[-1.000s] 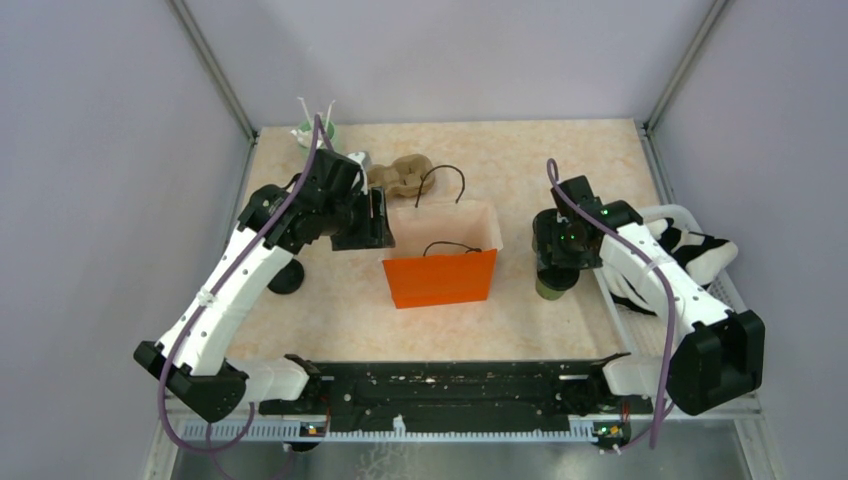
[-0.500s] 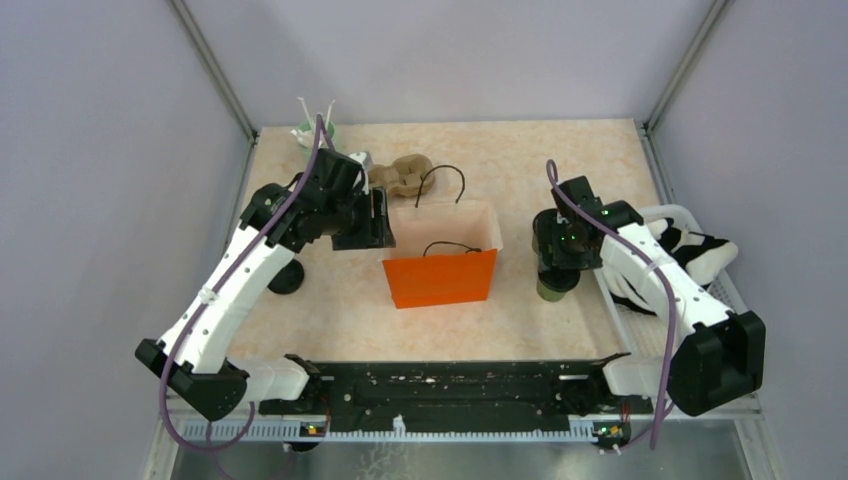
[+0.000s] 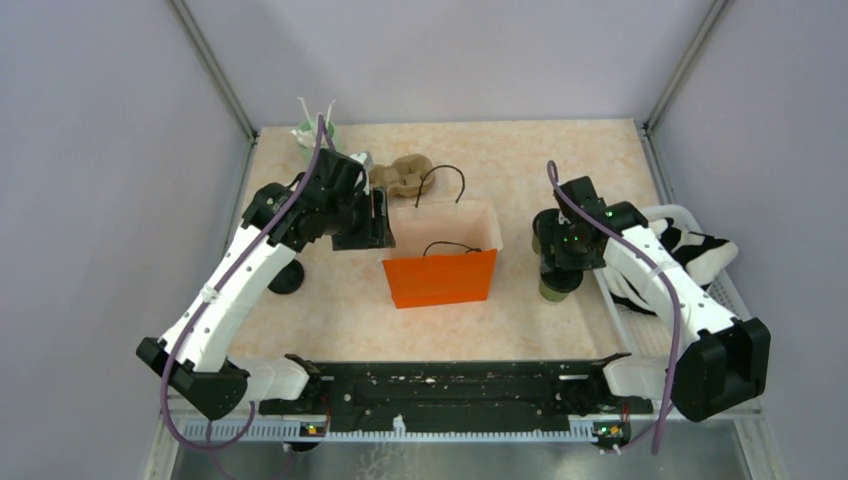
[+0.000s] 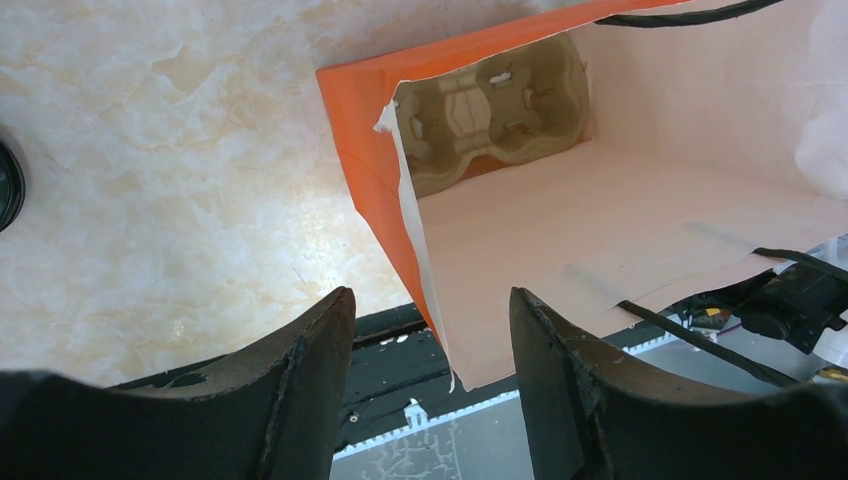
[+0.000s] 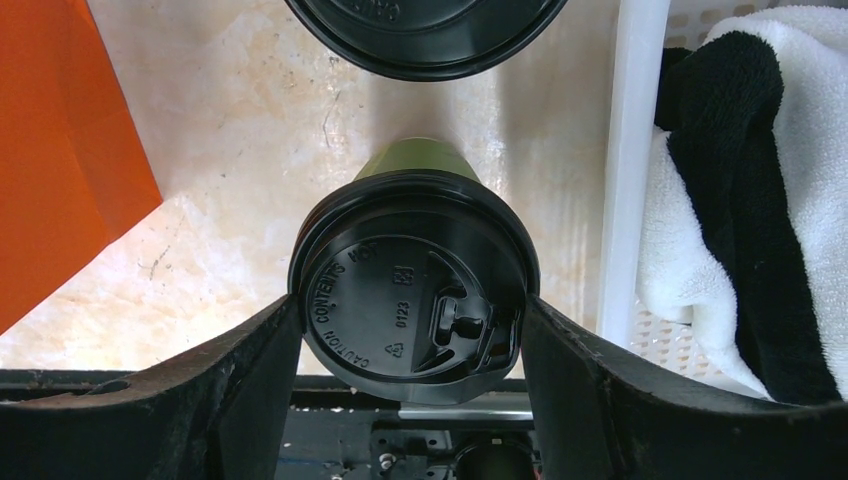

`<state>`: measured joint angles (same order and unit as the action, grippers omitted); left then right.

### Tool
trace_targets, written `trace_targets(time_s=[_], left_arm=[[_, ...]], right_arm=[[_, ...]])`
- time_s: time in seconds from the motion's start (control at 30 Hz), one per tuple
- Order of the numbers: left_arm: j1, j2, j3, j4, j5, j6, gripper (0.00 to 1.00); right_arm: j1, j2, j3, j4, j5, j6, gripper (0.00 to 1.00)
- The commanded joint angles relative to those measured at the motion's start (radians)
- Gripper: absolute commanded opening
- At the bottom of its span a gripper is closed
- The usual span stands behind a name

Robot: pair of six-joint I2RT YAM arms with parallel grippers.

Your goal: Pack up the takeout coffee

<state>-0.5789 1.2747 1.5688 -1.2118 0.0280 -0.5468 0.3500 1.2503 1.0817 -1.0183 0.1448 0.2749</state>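
My right claw [image 5: 410, 318] clamps the coffee [image 3: 557, 289], one finger pressed on each side of its black lid. The jaws stand wide because the lid is wide, and I cannot tell whether the cup is off the table yet. The coffee is right of the orange bag [image 3: 440, 272], close to the white basket [image 5: 625, 150]. My left claw [image 4: 430, 305] hangs at the bag's left wall with its jaws apart, holding nothing. My worry is that I grip the lid rim rather than the body, so a lift may pop the lid off and let the cup drop and spill. Going left, the cup's base may catch the bag's right rim or a handle [image 3: 445, 247] and tip the bag, since nothing pins it.
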Motion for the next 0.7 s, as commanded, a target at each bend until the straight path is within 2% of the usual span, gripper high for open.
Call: trace_targets(time_s=[0.0,0.27,0.43,0.67], left_arm=[[0.002,0.005,-0.008,0.027,-0.014,0.018,0.65],[0.002,0.028,0.007,0.027,-0.019,0.026,0.59],[0.002,0.055,0.030,0.019,-0.061,0.047,0.41],[0.002,0.074,0.060,0.048,-0.118,0.116,0.21]], right_arm=[[-0.006,-0.031,0.064,0.000,0.006,-0.019,0.73],[-0.005,-0.065,0.192,-0.075,-0.055,-0.090,0.73],[-0.006,-0.117,0.338,-0.123,-0.109,-0.144,0.73],[-0.005,-0.184,0.561,-0.081,-0.337,-0.177,0.70]])
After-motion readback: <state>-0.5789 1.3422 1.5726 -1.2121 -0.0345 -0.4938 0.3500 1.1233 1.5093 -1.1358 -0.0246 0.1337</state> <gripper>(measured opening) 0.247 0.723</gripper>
